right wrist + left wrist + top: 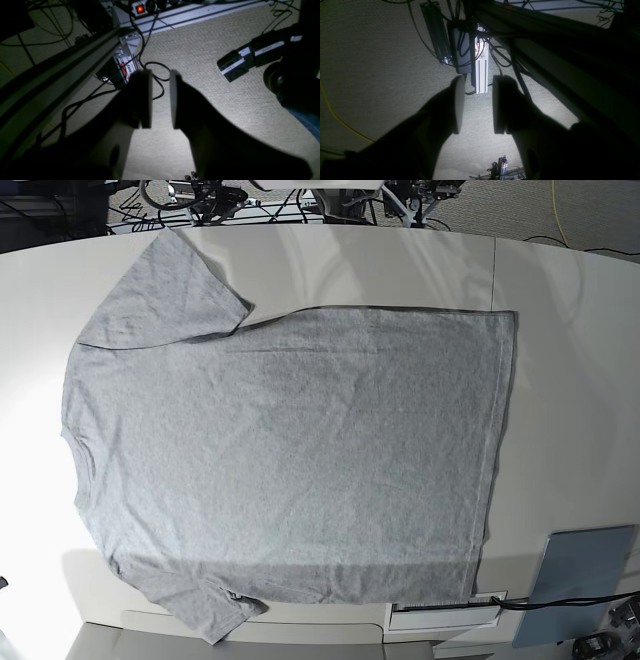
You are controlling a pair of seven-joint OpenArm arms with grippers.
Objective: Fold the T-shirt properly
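The T-shirt (290, 460) lies spread flat on the white table (570, 380), plain grey side up, collar toward nine o'clock and hem toward three o'clock in the base view. One sleeve reaches toward eleven o'clock, the other toward seven o'clock. A grey-blue panel (580, 580) sits at the table's five o'clock corner, just beside the hem corner but apart from it. My left gripper (477, 105) hangs over woven carpet (370, 62) with its fingers parted by a clear gap, nothing between them (only a metal post (481, 70) shows beyond, toward twelve o'clock). My right gripper (161, 100) stands narrower, a slim gap, also empty, over black cable (155, 75).
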